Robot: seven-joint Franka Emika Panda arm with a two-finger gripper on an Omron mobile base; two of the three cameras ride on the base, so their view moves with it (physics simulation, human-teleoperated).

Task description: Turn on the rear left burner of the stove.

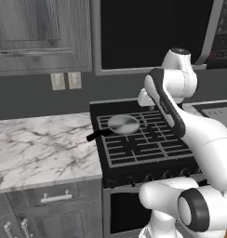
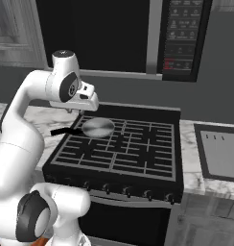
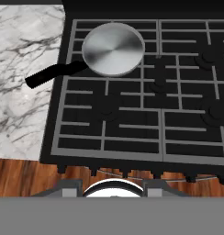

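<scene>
You are looking down at the black gas stove (image 3: 132, 114) with its gridded cast-iron grate top. The rear left burner (image 3: 81, 27), a square section of black grate bars, is sitting under a round silver frying pan (image 3: 113, 48) — its black handle is reaching out over the white marbled surface (image 3: 22, 69). Small black knobs (image 2: 126, 191) are lining the stove's front edge. The white arm's hand (image 2: 85, 102) is hovering high in front of the stove's left part; you cannot tell how far it is open.
</scene>
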